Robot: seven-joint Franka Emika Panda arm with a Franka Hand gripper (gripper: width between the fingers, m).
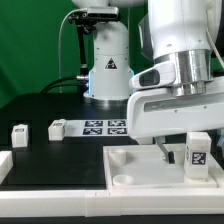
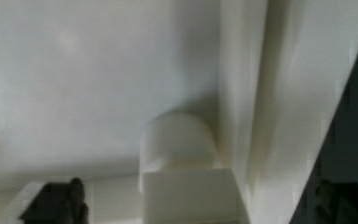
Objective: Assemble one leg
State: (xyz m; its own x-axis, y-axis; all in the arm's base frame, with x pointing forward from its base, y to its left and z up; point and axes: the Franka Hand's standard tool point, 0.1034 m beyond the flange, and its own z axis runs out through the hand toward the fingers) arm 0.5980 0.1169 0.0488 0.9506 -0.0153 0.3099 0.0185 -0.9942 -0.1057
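- White moulded plastic makes up the leg (image 1: pixel 198 152), a short stubby rectangular block with flat faces and a black-and-white square tag on the side turned to the exterior camera.
- Its long axis runs straight up and down. It stands upright on the tray (image 1: pixel 140 160), at the exterior view's right end of that piece. I cannot tell whether it sits in a socket.
- The tray is white too, smooth and matt. It is broad and shallow with a raised rim, and a round socket shows at its near corner on the exterior view's left.
- The gripper (image 1: pixel 177 152) hangs low over the tray, its glossy white housing bulky above. Its jaws are spread: one dark finger (image 1: pixel 160 149) stands clear of the leg, with bare tray between them, so nothing is pinched.
- In the blurred wrist view a dark fingertip (image 2: pixel 55 200) sits far out at the frame's edge, against pale tray surface.
- The black table (image 1: pixel 40 155) has a dull, even surface.
- On it lies the marker board (image 1: pixel 103 126), a thin flat strip of tags.
- A second block (image 1: pixel 57 128) and a third block (image 1: pixel 19 133) lie well apart from the tray. Both are small, white and tagged.
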